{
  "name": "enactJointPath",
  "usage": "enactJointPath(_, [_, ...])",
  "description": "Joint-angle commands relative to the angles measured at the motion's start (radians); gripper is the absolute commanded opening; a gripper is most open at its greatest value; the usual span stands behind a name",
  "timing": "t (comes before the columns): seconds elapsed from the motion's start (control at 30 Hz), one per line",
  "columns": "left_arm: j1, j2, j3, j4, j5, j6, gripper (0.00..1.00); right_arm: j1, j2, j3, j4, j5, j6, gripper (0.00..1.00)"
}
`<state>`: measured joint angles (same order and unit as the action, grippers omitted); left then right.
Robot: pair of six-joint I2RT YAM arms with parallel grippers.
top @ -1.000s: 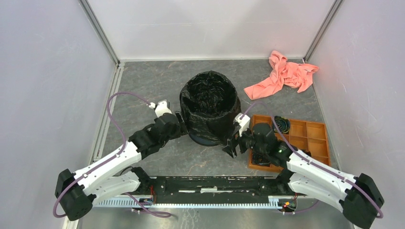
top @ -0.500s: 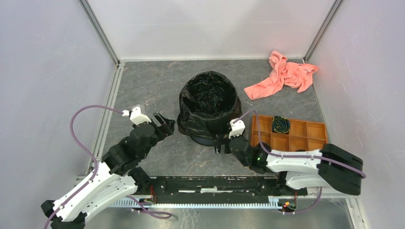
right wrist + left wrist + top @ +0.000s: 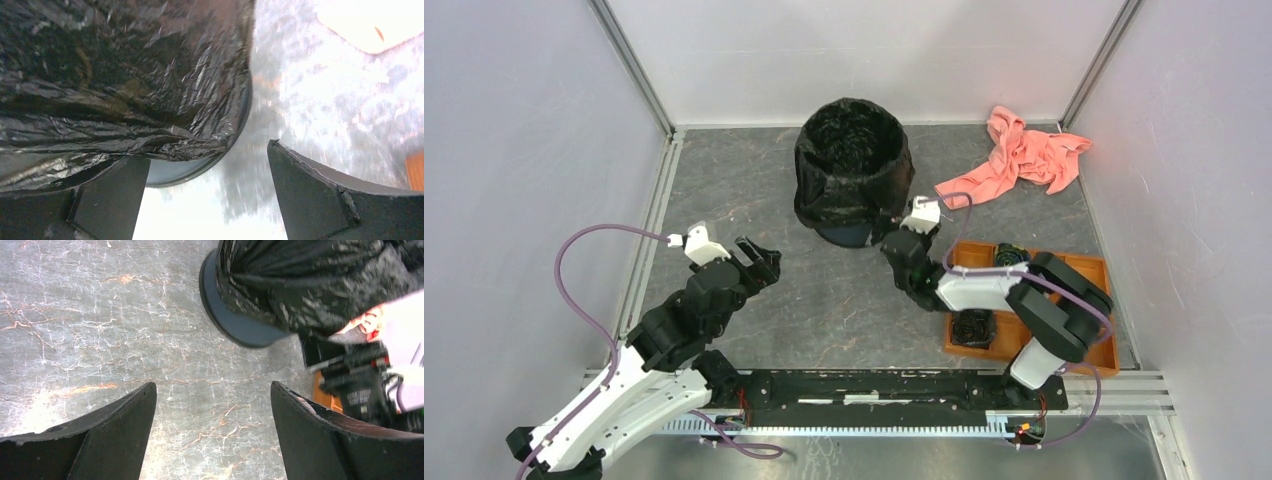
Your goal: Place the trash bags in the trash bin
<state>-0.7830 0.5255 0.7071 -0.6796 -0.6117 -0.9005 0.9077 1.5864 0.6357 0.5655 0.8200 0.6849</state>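
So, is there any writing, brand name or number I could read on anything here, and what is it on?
No text is readable in any view.
Black housing on the right arm, left wrist view: faint pale print, too blurred to read.
Dark navy-blue cylindrical bin draped in the glossy black plastic bag: no logo or label shows.
Orange compartment tray and salmon-pink cloth: no markings visible.
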Motion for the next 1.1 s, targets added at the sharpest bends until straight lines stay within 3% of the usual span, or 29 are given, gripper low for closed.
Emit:
enactJointPath(0.0, [-0.004,-0.014,0.044,-0.014,-0.048,0.048,0.91,-0.108,0.118,0.176,0.114,0.035,-0.08,0.93])
enactJointPath(0.2, [-0.004,-0.009,0.053,-0.018,-0.037,0.062,0.94,-0.214,0.25,0.387,0.037,-0.039,-0.104,0.93])
enactJointPath(0.37, [-0.004,0.025,0.091,0.008,-0.028,0.107,0.95,-0.274,0.278,0.475,0.008,-0.197,-0.226,0.94])
enactJointPath(0.47, [-0.004,0.054,0.115,0.018,-0.026,0.135,0.95,-0.301,0.249,0.517,-0.122,-0.266,-0.293,0.96])
enactJointPath(0.63, [-0.004,0.084,0.121,0.06,-0.024,0.17,0.97,-0.302,0.03,0.345,-0.2,-0.382,-0.372,0.97])
enactJointPath(0.77, [-0.004,0.128,0.151,0.095,-0.004,0.201,0.99,-0.307,-0.164,0.299,-0.47,-0.472,-0.406,0.98])
enactJointPath(0.9, [-0.004,0.178,0.247,0.136,0.038,0.252,1.0,-0.308,-0.421,0.231,-0.625,-0.552,-0.533,0.98])
enactJointPath(1.07, [-0.005,0.22,0.357,0.222,0.096,0.304,1.0,-0.307,-0.723,0.316,-0.86,-0.553,-0.675,0.98])
